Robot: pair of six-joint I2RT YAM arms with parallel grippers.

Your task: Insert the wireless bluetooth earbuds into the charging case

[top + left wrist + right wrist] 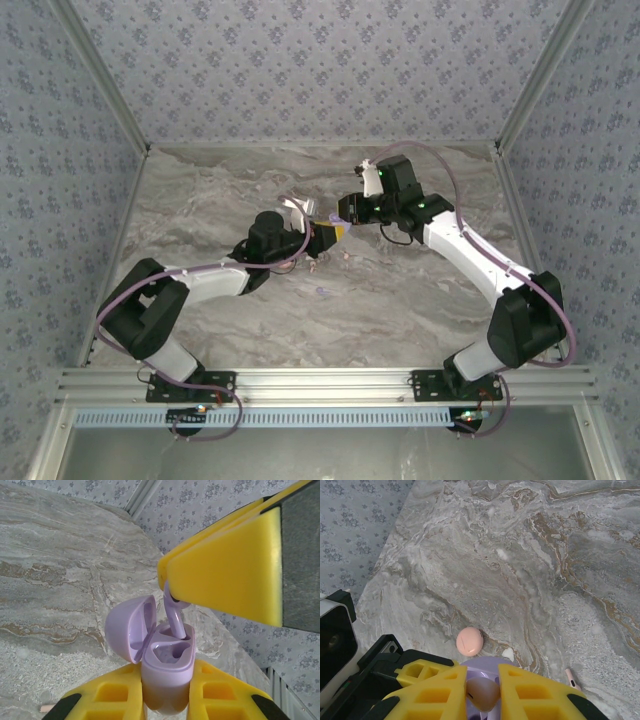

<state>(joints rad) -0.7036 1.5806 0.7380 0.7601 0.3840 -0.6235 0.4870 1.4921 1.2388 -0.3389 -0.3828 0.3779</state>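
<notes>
My left gripper (167, 682) (322, 236) is shut on the body of a lilac charging case (167, 672), which it holds upright off the table with the lid (129, 627) swung open to the left. My right gripper (483, 682) (346, 214) hangs just above it, shut on the head of a lilac earbud (175, 617) (482, 692). The earbud's stem points down into the case's far slot; the near slot shows bare. A pale pink earbud (570, 678) lies on the marble near the middle.
A round pink case (469, 641) lies shut on the marble table (530, 555) below the grippers. A small lilac bud (322, 292) rests nearer the arm bases. Patterned walls close the table at the back and sides.
</notes>
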